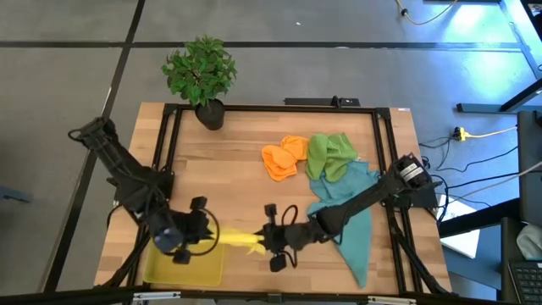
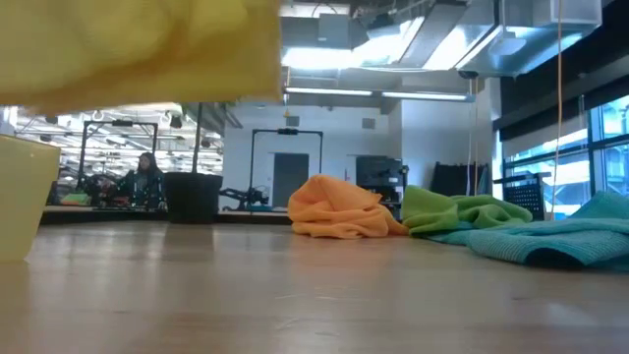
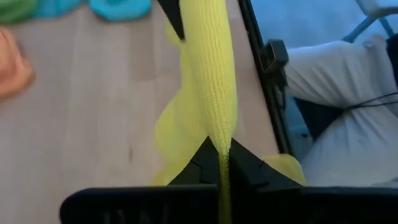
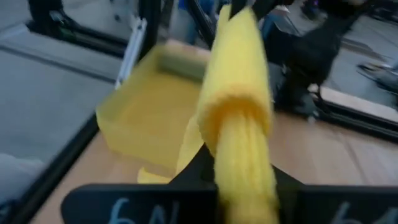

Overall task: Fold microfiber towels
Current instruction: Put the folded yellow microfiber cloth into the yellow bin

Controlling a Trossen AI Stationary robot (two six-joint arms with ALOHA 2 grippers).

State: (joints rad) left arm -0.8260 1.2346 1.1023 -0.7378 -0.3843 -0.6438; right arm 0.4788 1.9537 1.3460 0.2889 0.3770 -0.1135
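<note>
A yellow towel [image 1: 241, 243] hangs stretched between my two grippers above the table's near edge. It fills the low view's top left [image 2: 138, 44]. My left gripper [image 1: 206, 230] is shut on its left end, above a yellow tray [image 1: 186, 264]. My right gripper [image 1: 269, 241] is shut on its right end. An orange towel [image 1: 284, 158], a green towel [image 1: 330, 155] and a teal towel [image 1: 351, 212] lie crumpled on the table's right half. My left gripper pinches a bunched end of the yellow towel [image 3: 221, 140] between its two fingers. The cloth runs as a drawn-out band from the fingers to the other gripper, lifted clear, with a slack part [image 3: 177, 134] hanging below. My right gripper pinches the other bunched end [image 4: 239, 134] between its two fingers, several layers gathered into a roll. The fingers lie along the band, which leads away toward the left gripper, clear of the table.
A potted plant [image 1: 201, 76] stands at the table's far edge. The yellow tray [image 4: 155, 106] sits at the near left corner, under the left gripper. A black frame rail [image 1: 279, 108] runs round the tabletop. Bare wood [image 1: 220, 169] lies left of the orange towel.
</note>
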